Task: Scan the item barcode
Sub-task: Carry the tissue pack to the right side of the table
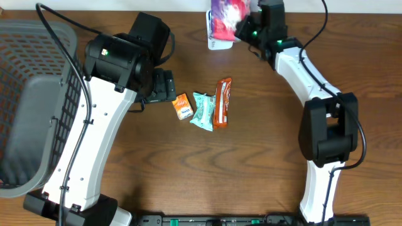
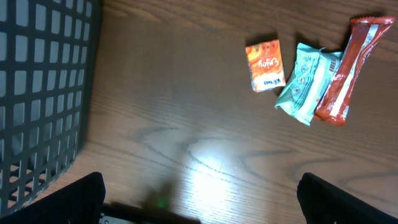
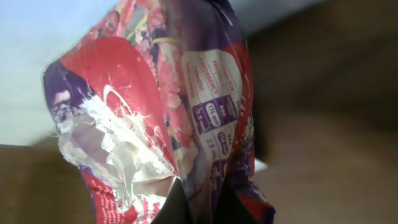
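Note:
My right gripper [image 1: 246, 28] is shut on a crinkled purple, red and white bag of sanitary pads at the far edge of the table. In the right wrist view the bag [image 3: 155, 106] fills the frame, and its lower edge is pinched between the dark fingers [image 3: 176, 208] of the right gripper [image 3: 200, 202]. Printed panels show on the bag; no barcode can be made out. My left gripper [image 1: 164, 85] hovers open over bare wood, left of the small packets, and in its own view the left gripper [image 2: 202, 199] has nothing between its fingertips.
Three items lie mid-table: an orange box [image 1: 182, 106] [image 2: 265, 65], a teal packet [image 1: 203, 111] [image 2: 305, 82] and a red bar [image 1: 222, 102] [image 2: 348, 68]. A grey mesh basket [image 1: 38, 94] [image 2: 43, 93] stands at the left. A white object [image 1: 217, 41] sits under the held bag.

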{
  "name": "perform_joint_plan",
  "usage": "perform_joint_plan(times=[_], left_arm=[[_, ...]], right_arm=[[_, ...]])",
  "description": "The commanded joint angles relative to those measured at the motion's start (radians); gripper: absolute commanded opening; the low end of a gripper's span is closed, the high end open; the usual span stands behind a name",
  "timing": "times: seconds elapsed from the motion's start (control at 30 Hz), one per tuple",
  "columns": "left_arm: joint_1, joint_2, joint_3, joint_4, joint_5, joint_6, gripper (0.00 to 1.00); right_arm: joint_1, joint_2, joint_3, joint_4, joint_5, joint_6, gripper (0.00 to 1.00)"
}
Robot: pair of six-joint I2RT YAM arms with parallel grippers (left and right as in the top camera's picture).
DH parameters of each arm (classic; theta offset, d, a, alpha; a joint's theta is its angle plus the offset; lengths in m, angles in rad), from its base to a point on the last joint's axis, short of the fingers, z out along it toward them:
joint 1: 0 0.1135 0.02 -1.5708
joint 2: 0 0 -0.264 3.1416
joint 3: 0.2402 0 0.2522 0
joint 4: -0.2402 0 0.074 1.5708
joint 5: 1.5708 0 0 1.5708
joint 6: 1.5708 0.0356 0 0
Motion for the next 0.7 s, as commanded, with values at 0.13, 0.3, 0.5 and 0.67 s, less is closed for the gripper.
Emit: perform_joint_plan(times=[0.13,0.3,0.5,0.67], left_arm=[[0.003,0.0,0.008,-0.049,-0.002,-0.004,0.98],[0.003,0.0,0.008,-0.049,-0.002,-0.004,0.98],[0.003,0.0,0.008,-0.049,-0.002,-0.004,0.98],[0.003,0.0,0.008,-0.049,-0.002,-0.004,0.98]], right_arm=[[-0.228,-0.117,0.019,-0.158,0.013,-0.069,0.01],[-0.46,-0.159,0.019,-0.236,-0.175,-0.072,0.01],[-0.661,-0.145,0.019,-0.389,-0.176,-0.219,0.05],[-0.774,-0.112,0.018,-0.457,-0.176,-0.357,0.47]])
